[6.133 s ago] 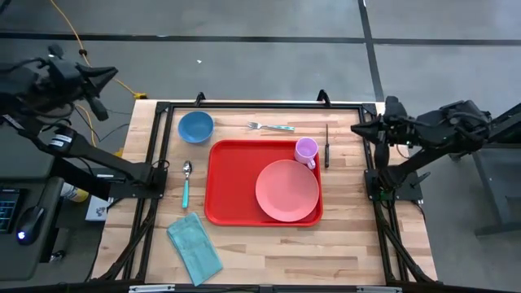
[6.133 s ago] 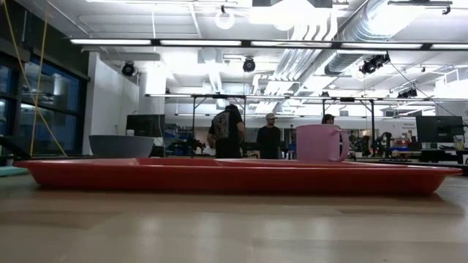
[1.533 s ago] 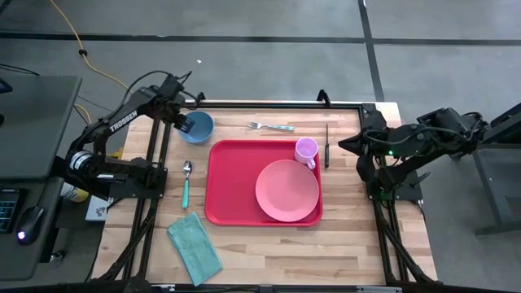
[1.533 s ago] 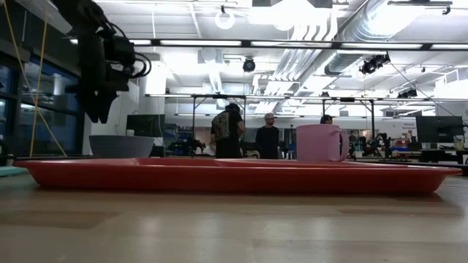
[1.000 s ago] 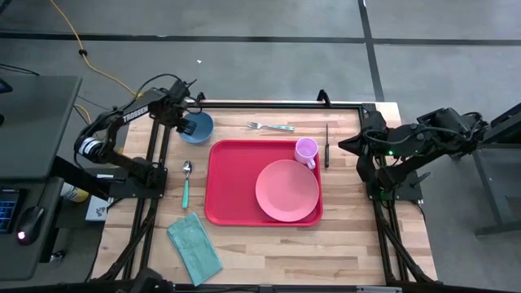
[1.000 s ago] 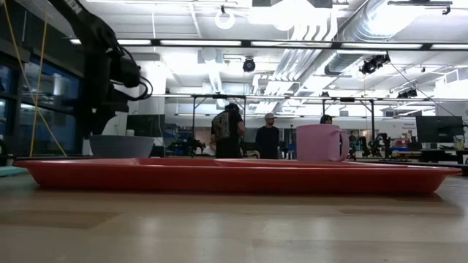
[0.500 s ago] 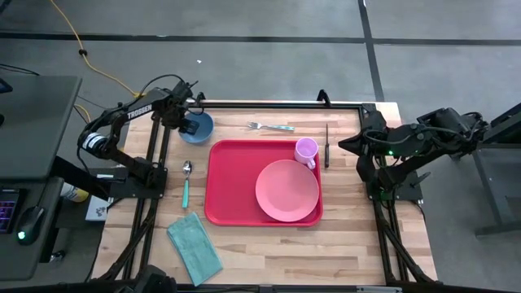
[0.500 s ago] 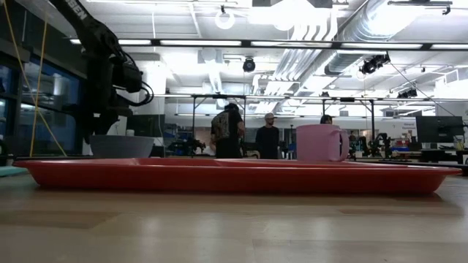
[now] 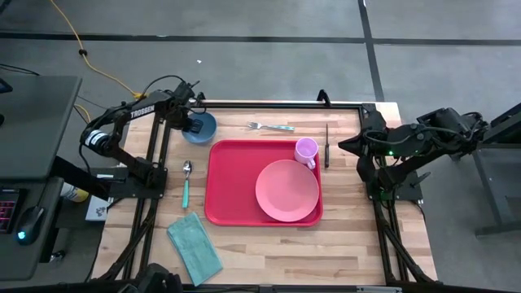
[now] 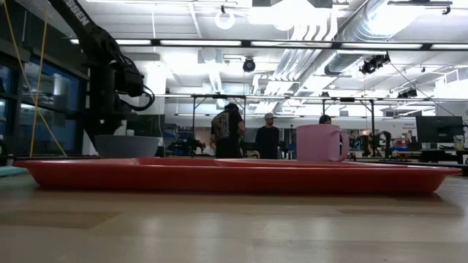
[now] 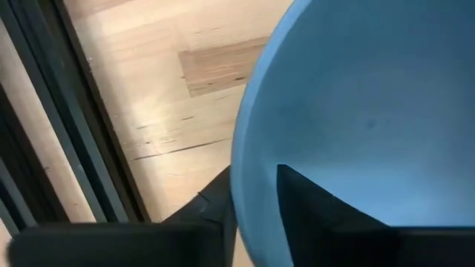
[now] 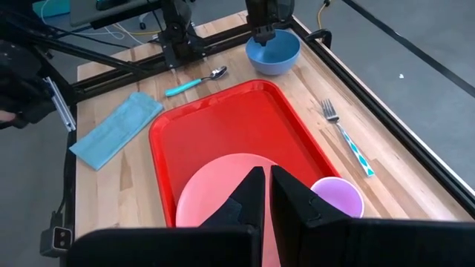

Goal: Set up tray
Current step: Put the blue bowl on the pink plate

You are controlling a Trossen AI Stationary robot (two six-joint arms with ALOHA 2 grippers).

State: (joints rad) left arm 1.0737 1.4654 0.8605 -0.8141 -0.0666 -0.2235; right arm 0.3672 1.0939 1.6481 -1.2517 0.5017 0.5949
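The red tray (image 9: 224, 179) lies mid-table with a round pink plate (image 9: 286, 190) and a purple cup (image 9: 306, 150) on it. At the far left corner a blue bowl (image 9: 205, 124) stands on the wood. My left gripper (image 9: 194, 126) points down at the bowl's left rim, closing on it; in the low view the gripper (image 10: 106, 128) reaches down to the bowl (image 10: 124, 146). My right gripper (image 9: 342, 145) is shut and empty, raised at the table's right edge, and looks across the tray (image 12: 223, 133). My left gripper has the bowl's rim on its left side (image 11: 249, 178) between its two fingers, one finger (image 11: 326, 211) inside the bowl and the other (image 11: 211, 215) outside its wall. The fingers come from above, pointing down. The bowl stands upright on the table.
A fork (image 9: 271, 126) lies beyond the tray and a knife (image 9: 326, 145) to the tray's right. A spoon (image 9: 186, 181) with a teal handle lies left of the tray, a folded teal napkin (image 9: 194, 247) at the near left. Black frame rails border the table.
My left gripper has sunk a long way onto the blue bowl's left rim and turned a lot. My right arm has moved slightly lower.
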